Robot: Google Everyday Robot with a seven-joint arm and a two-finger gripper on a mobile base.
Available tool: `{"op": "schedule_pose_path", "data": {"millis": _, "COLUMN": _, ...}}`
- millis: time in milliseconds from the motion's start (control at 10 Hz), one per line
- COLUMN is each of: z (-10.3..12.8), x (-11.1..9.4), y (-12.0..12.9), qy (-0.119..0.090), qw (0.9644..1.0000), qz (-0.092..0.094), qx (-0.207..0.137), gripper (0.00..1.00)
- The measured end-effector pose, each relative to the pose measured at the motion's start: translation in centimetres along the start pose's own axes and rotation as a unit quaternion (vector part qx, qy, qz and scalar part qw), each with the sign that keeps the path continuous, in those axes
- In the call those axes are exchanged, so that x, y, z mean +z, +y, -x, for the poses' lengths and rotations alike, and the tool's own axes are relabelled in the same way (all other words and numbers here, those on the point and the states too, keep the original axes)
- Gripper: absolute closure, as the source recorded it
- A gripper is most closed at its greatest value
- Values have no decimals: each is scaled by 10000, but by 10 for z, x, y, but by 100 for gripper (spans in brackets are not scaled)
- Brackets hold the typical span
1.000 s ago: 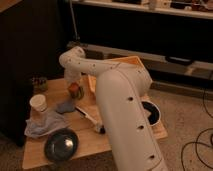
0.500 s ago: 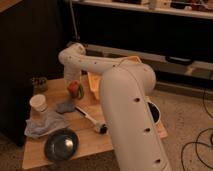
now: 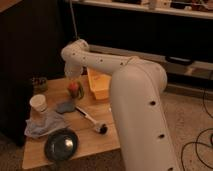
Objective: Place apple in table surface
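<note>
The apple (image 3: pixel 73 89) is small, round and orange-red. It sits below my gripper (image 3: pixel 75 90), at the back middle of the light wooden table surface (image 3: pixel 100 140). The gripper hangs down from the white wrist (image 3: pixel 74 67), and its dark fingers (image 3: pixel 80 90) are open above the apple. I cannot tell whether the apple touches the wood. The big white arm fills the right side and hides the table's right part.
A yellow tub (image 3: pixel 98 86) stands right of the apple. A dark cup (image 3: pixel 39 84) is at the back left and a white paper cup (image 3: pixel 38 104) on a grey cloth (image 3: pixel 46 125). A dark round dish (image 3: pixel 61 145) lies in front, with a brush (image 3: pixel 91 120) and a bluish pad (image 3: pixel 65 106) mid-table.
The arm's upper link has stayed at about the same place. The gripper has risen, and the apple has stayed at about the same spot by the yellow tub.
</note>
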Motion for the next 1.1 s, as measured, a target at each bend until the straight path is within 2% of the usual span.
{"op": "schedule_pose_path", "data": {"millis": 100, "z": -1, "x": 1, "y": 3, "qy": -1, "qw": 10000, "qz": 12, "qx": -44, "gripper": 54}}
{"op": "schedule_pose_path", "data": {"millis": 300, "z": -1, "x": 2, "y": 3, "qy": -47, "qw": 9999, "qz": -24, "qx": -131, "gripper": 32}}
{"op": "schedule_pose_path", "data": {"millis": 400, "z": 0, "x": 3, "y": 2, "qy": -72, "qw": 9999, "qz": -55, "qx": -134, "gripper": 26}}
{"op": "schedule_pose_path", "data": {"millis": 500, "z": 1, "x": 6, "y": 4, "qy": -81, "qw": 9998, "qz": -86, "qx": -147, "gripper": 23}}
{"op": "schedule_pose_path", "data": {"millis": 800, "z": 3, "x": 18, "y": 6, "qy": -35, "qw": 9997, "qz": -160, "qx": -180, "gripper": 23}}
{"op": "schedule_pose_path", "data": {"millis": 1100, "z": 0, "x": 40, "y": 5, "qy": 83, "qw": 9996, "qz": -211, "qx": -184, "gripper": 23}}
